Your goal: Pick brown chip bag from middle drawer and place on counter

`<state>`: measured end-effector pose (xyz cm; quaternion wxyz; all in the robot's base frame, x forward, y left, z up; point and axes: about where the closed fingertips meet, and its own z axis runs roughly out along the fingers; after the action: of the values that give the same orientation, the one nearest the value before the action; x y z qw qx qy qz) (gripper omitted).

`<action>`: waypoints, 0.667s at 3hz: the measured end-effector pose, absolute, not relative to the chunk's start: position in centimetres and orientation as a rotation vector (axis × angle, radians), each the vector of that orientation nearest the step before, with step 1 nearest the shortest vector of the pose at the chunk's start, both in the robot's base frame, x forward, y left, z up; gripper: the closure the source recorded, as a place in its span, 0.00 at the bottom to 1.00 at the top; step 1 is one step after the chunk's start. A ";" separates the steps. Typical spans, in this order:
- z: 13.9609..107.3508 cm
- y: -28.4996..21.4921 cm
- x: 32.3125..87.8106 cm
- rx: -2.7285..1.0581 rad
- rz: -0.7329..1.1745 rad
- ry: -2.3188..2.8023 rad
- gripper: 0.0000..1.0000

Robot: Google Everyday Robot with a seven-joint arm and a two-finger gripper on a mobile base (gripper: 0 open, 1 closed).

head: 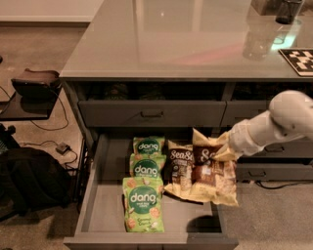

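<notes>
My gripper [226, 146] sits at the end of the white arm that comes in from the right. It is shut on the top edge of a brown chip bag [211, 175] and holds it lifted above the right side of the open middle drawer [98, 205]. The bag hangs tilted, cream and dark brown. The second brown "Sea Salt" bag [180, 168] lies in the drawer just left of it. The glossy grey-green counter [176, 39] spans the top, above the drawer.
Three green "dang" bags [145, 195] lie in a row in the drawer's left half. Narrower grey drawers with bar handles [151, 114] sit under the counter. A clear cup [257, 41], a dark cup [288, 10] and a checker marker [299, 59] stand on the counter's right. A black chair [34, 85] and bag [27, 183] stand left.
</notes>
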<state>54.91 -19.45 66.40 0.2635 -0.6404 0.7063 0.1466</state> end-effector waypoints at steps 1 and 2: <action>73.2 -18.0 55.3 -1.775 0.330 1.820 1.00; 79.6 -17.1 55.7 -1.764 0.270 1.702 1.00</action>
<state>55.69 -17.11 79.61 0.3316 -0.6748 0.6511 0.1034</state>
